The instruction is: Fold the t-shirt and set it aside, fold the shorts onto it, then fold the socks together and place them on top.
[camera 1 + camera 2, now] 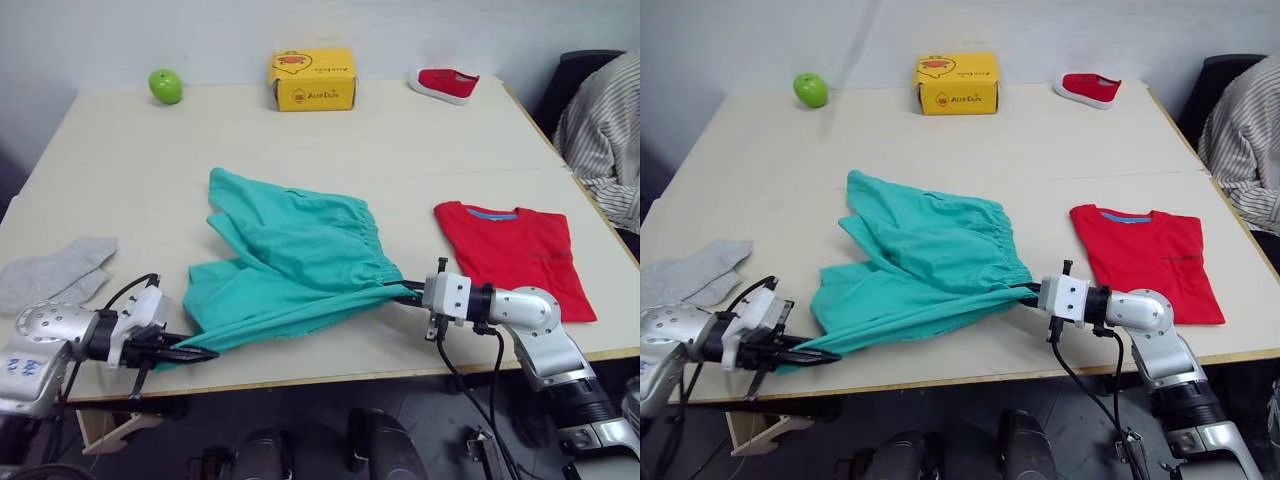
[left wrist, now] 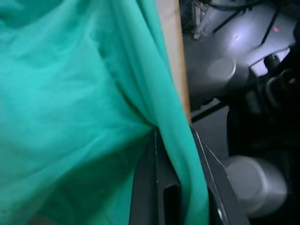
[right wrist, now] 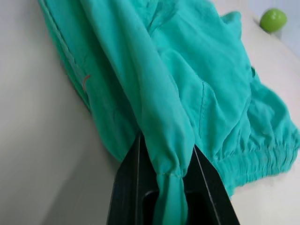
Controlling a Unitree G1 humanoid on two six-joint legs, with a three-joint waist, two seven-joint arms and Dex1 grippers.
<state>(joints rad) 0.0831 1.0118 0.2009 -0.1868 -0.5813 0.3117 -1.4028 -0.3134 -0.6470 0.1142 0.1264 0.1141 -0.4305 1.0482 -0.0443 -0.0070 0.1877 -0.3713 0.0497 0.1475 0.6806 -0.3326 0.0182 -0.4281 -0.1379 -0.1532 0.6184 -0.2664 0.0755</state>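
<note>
The teal-green shorts (image 1: pixel 290 255) lie crumpled in the middle of the table, their near edge stretched between both grippers. My left gripper (image 1: pixel 205 352) is shut on the shorts' near left corner at the table's front edge; the cloth runs between its fingers (image 2: pixel 145 187). At the near right end, my right gripper (image 1: pixel 400 295) is shut on the shorts, with a bunched fold pinched between its fingers (image 3: pixel 126 187). The red t-shirt (image 1: pixel 515 255) lies folded on the right. The grey socks (image 1: pixel 55 272) rest at the left edge.
A green apple (image 1: pixel 166 86), a yellow box (image 1: pixel 312 79) and a small red shoe (image 1: pixel 445 84) stand along the far edge of the table (image 1: pixel 120 170). A person in a striped sleeve (image 1: pixel 605 135) sits at the right.
</note>
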